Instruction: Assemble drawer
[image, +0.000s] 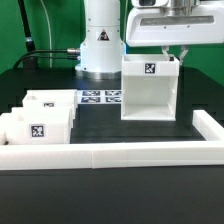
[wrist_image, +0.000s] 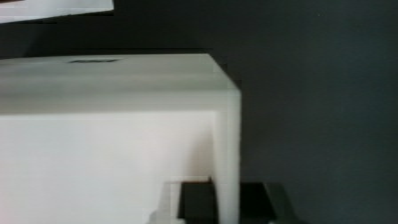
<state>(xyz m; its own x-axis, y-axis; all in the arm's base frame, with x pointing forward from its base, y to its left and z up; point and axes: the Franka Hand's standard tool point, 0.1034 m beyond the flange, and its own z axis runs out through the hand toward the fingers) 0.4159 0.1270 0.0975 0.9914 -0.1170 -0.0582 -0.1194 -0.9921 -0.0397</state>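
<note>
Housing (image: 150, 95) upright on black table (image: 100, 128), exterior view's right, open face toward border wall (image: 120, 152). Gripper (image: 174, 52) at housing's top right edge. Fingers closed on the edge. Rear tray (image: 52, 106) and front tray (image: 35, 130) close together at exterior view's left, well apart from housing. Marker board (image: 100, 97) flat between trays and housing. Wrist view: housing (wrist_image: 107, 130) fills most of frame.

Marker board (image: 100, 97), border wall (image: 120, 153), black table (image: 100, 127)
</note>
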